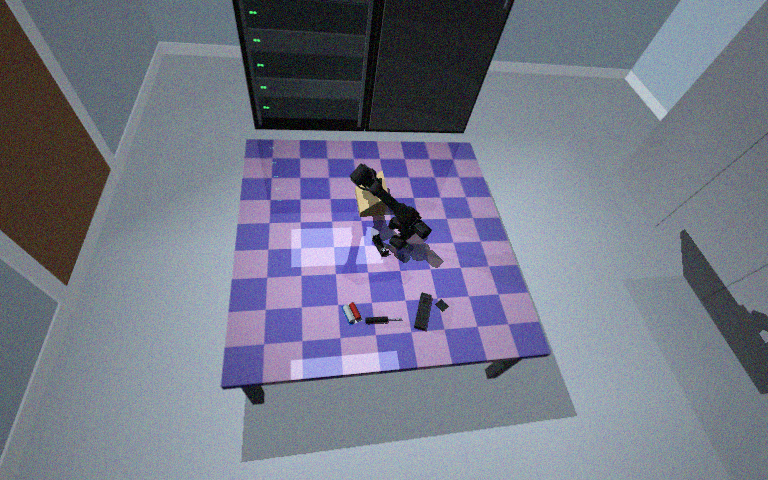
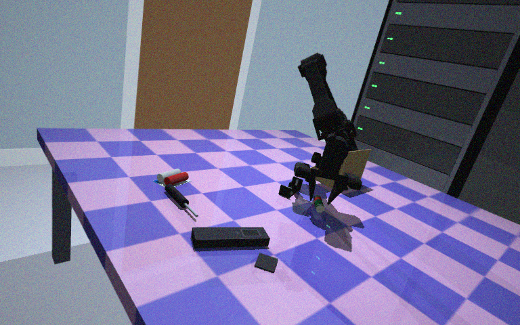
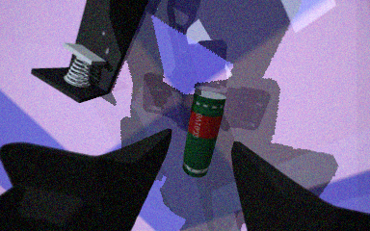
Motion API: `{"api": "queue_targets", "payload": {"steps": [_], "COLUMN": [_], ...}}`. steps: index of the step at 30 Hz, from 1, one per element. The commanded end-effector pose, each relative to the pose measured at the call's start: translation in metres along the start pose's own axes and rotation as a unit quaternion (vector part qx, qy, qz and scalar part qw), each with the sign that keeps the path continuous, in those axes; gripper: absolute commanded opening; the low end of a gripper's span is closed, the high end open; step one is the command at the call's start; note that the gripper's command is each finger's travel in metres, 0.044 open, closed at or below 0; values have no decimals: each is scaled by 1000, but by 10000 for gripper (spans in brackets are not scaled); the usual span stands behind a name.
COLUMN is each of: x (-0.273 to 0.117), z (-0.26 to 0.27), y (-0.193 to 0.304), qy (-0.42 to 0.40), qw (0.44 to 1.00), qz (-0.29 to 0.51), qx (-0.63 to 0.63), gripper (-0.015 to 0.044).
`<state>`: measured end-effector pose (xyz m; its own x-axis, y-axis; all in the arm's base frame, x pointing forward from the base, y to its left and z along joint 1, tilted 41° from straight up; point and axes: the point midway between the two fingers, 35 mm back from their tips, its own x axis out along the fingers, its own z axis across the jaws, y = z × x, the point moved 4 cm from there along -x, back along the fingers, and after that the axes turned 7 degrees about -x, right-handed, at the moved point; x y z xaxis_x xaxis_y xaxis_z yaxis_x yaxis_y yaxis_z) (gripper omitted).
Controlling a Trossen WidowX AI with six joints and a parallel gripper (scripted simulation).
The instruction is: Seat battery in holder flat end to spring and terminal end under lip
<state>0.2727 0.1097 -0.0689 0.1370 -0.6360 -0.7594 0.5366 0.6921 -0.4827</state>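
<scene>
The green battery (image 2: 318, 204) (image 3: 205, 126) with a red band lies on its side on the checkered table (image 1: 281, 327) (image 2: 154, 286). My gripper (image 2: 320, 202) (image 3: 201, 140) is open above it. In the wrist view the battery shows between the two fingertips, with a gap on each side, and nothing is held. The black holder (image 1: 380, 245) (image 2: 285, 191) (image 3: 92, 36) stands empty beside the battery, at the upper left in the wrist view. Its coil spring (image 3: 77, 72) and end plate show there; its far end with the lip is out of that view. In the top view the arm hides the battery.
A tan wedge-shaped block (image 1: 365, 205) (image 2: 356, 164) stands by the arm's base. Farther off lie a long black box (image 1: 422, 311) (image 2: 230, 239), a small dark square (image 1: 442, 305) (image 2: 266, 262), a screwdriver (image 1: 376, 320) (image 2: 177, 196), and a red cylinder (image 1: 355, 311) (image 2: 177, 177) beside a white one.
</scene>
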Motion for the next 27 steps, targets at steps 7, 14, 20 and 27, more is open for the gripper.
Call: {"api": "queue_targets", "payload": {"steps": [7,14,20,27], "x": [14,14,14,-30], "z": [0,0,0,0], "y": [-2,-2,-2,0], "qy": [-2,-2,-2,-1], "qw": [1000,1000,1000,1000], "qz": [-1,-1,-1,0], "qx": [-3,-3,-3,-3], "gripper": [242,97,79,79]}}
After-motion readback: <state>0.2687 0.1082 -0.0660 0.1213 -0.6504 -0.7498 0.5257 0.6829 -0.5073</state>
